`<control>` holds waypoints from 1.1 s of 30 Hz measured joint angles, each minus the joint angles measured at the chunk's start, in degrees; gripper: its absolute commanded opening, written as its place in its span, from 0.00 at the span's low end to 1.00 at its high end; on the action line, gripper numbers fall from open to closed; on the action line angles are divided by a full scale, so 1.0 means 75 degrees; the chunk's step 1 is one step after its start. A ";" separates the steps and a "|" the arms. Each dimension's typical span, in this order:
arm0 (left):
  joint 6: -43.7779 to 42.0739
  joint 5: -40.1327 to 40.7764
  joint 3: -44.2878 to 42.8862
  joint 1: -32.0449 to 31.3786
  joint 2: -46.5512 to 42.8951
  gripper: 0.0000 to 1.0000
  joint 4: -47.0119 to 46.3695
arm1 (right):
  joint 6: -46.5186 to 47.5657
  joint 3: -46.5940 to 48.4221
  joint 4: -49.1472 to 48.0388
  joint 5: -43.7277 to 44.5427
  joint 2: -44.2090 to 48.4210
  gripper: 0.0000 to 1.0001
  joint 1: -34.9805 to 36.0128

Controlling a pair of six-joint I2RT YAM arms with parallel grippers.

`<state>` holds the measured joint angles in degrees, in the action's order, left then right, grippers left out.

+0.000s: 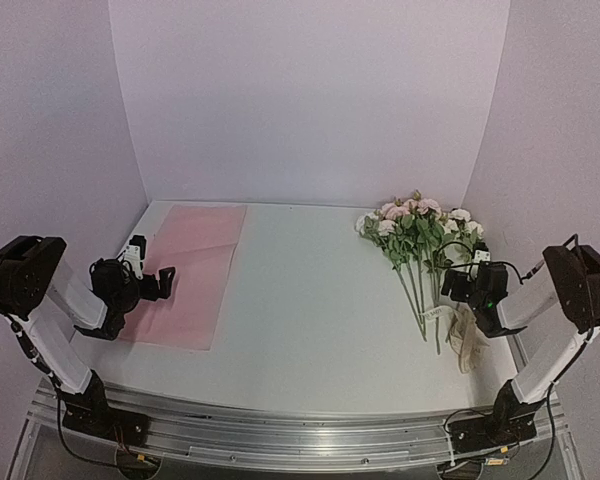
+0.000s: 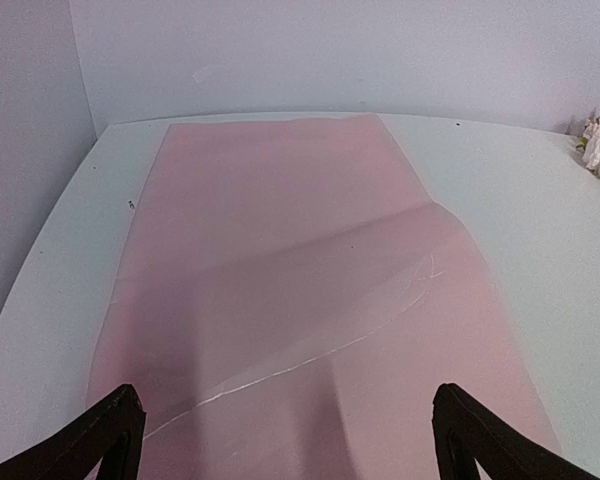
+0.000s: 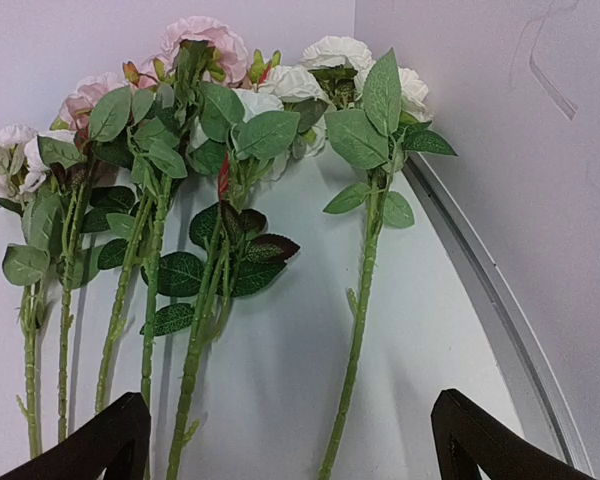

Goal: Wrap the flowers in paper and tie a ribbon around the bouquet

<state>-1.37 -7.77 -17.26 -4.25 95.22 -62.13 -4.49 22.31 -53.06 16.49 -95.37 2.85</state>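
Left pincer above paper, flowers well apart

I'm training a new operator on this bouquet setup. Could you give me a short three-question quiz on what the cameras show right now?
1. Fill in: the ribbon lies on the robot's ___ side of the table.
2. True or false: the flowers already lie on the paper.
3. Below the open left tool lies: A) ribbon B) paper C) flowers.

Key: 1 right; 2 false; 3 B.
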 measured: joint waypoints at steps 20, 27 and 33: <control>-0.4757 -0.3020 -0.3369 -0.1467 -0.2339 1.00 0.7540 | -0.1785 0.6460 0.6413 -0.0798 0.0954 0.85 0.2257; -0.8333 -0.2669 -0.2628 -0.2133 -0.2573 1.00 1.0871 | -0.3796 0.9803 0.7536 -0.1922 -0.2607 0.84 0.4425; -1.0266 -0.1528 -0.2162 -0.2133 -0.2489 1.00 1.1487 | -0.5331 1.2267 0.7988 -0.3124 -0.5663 0.83 0.5138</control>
<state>-78.36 -19.23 -33.47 -20.25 76.55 24.02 -44.48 114.31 6.85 -6.94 -137.85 41.39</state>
